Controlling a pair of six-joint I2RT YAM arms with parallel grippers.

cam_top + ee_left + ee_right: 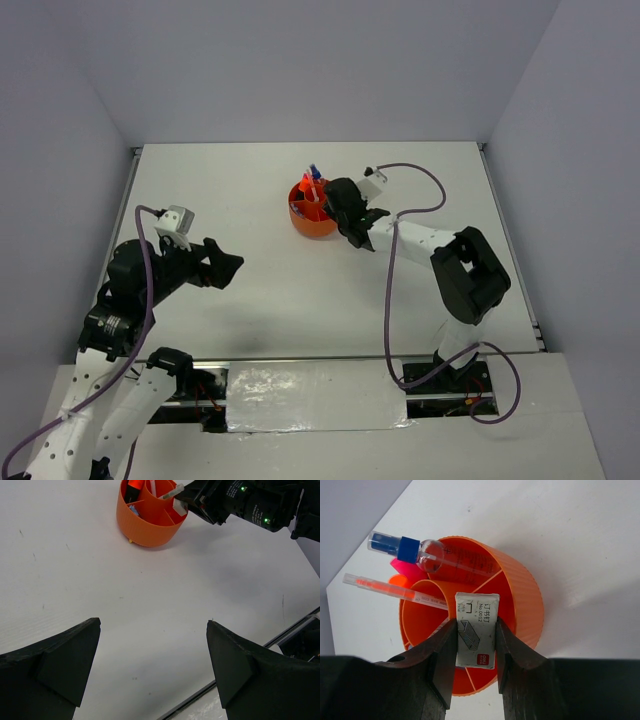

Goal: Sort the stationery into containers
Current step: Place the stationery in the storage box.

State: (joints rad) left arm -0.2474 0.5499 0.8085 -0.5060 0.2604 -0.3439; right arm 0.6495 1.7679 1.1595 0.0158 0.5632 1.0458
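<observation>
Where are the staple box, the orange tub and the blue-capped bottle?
staple box (476, 630): right wrist view, on its printed front face.
orange tub (526, 597): right wrist view, on its ribbed outer wall.
blue-capped bottle (431, 554): right wrist view, on its clear body.
</observation>
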